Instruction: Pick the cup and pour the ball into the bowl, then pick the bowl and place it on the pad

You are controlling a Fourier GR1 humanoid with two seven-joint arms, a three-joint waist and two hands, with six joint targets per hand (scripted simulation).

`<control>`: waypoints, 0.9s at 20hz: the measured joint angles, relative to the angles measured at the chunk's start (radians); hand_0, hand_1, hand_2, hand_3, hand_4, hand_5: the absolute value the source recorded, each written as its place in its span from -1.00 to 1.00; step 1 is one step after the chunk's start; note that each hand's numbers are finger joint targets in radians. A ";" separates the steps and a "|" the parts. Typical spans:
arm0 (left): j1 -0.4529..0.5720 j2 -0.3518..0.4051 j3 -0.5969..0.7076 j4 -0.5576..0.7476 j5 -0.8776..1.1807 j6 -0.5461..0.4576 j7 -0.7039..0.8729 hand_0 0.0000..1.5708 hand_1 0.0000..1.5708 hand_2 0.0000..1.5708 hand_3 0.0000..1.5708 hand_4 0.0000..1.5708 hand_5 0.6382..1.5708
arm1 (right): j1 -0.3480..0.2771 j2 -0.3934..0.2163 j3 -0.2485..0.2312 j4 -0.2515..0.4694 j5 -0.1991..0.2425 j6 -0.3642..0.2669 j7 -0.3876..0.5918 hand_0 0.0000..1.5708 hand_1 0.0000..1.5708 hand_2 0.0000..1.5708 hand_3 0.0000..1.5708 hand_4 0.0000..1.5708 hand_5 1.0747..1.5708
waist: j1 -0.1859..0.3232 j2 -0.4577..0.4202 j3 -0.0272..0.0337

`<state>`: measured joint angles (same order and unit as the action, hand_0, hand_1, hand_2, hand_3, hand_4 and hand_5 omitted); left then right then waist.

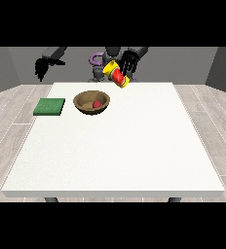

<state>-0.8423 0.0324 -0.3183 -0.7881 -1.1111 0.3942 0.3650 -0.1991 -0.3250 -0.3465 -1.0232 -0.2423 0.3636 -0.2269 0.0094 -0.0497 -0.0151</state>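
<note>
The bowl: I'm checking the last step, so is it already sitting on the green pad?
No. The bowl stands on the white table to the right of the green pad, apart from it, with the red ball inside.

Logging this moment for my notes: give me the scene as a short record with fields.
cup: yellow and red, tilted, raised above the table's far edge, held by the hand at the view's right
ball: red, inside the bowl
bowl: brown, on the table
pad: green, left of the bowl, bare
hand at the view's left: raised, holding nothing
</note>
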 measured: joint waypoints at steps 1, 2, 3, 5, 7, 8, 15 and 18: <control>0.028 -0.007 0.037 -0.028 0.070 0.030 -0.015 -1.00 -1.00 -1.00 -1.00 -0.47 0.98 | -0.008 0.010 0.002 -0.005 -0.002 -0.006 0.000 -1.00 -1.00 -1.00 -1.00 -0.55 0.99 | 0.000 0.019 -0.0026; 0.056 -0.012 0.068 -0.056 0.144 0.057 -0.030 -1.00 -1.00 -1.00 -1.00 -1.00 0.94 | -0.017 0.017 0.006 -0.010 -0.001 -0.011 -0.002 -1.00 -1.00 -1.00 -1.00 -0.58 0.99 | -0.004 0.042 -0.0044; 0.085 -0.016 0.095 -0.083 0.218 0.076 -0.053 -1.00 -1.00 -1.00 -1.00 -1.00 0.95 | -0.026 0.027 0.010 -0.016 0.001 -0.020 -0.004 -1.00 -1.00 -1.00 -1.00 -0.61 0.99 | -0.005 0.063 -0.0060; 0.140 -0.023 0.133 -0.143 0.370 0.101 -0.112 -1.00 -1.00 -1.00 -1.00 -1.00 0.97 | -0.045 0.052 0.023 -0.030 0.008 -0.042 -0.005 -1.00 -1.00 -1.00 -1.00 -0.63 1.00 | -0.009 0.096 -0.0066; 0.181 -0.026 0.160 -0.205 0.520 0.095 -0.188 -1.00 -1.00 -1.00 -1.00 -1.00 0.98 | -0.064 0.083 0.035 -0.042 0.020 -0.079 -0.009 -1.00 -1.00 -1.00 -1.00 -0.68 1.00 | -0.002 0.127 -0.0044; 0.211 -0.028 0.162 -0.235 0.591 0.082 -0.231 -1.00 -1.00 -1.00 -1.00 -1.00 0.99 | -0.071 0.098 0.041 -0.046 0.028 -0.102 -0.005 -1.00 -1.00 -1.00 -1.00 -0.74 1.00 | 0.008 0.132 -0.0029; 0.340 -0.020 0.212 -0.343 0.899 -0.101 -0.516 -1.00 -1.00 -1.00 -1.00 -1.00 0.98 | -0.116 0.220 0.073 -0.065 0.083 -0.284 -0.016 -1.00 -1.00 -1.00 -1.00 -0.59 0.99 | 0.090 0.187 0.0098; 0.379 -0.006 0.234 -0.360 0.950 -0.163 -0.585 -1.00 -1.00 -1.00 -1.00 -1.00 0.99 | -0.145 0.237 0.067 -0.016 0.083 -0.315 -0.046 -1.00 -1.00 -1.00 -1.00 -0.61 0.99 | 0.105 0.203 0.0125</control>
<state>-0.4632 0.0269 -0.0847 -1.1482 -0.1612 0.2312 -0.2196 -0.3440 -0.0883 -0.2791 -1.0395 -0.1588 0.0487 -0.2733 0.1147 0.1531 -0.0025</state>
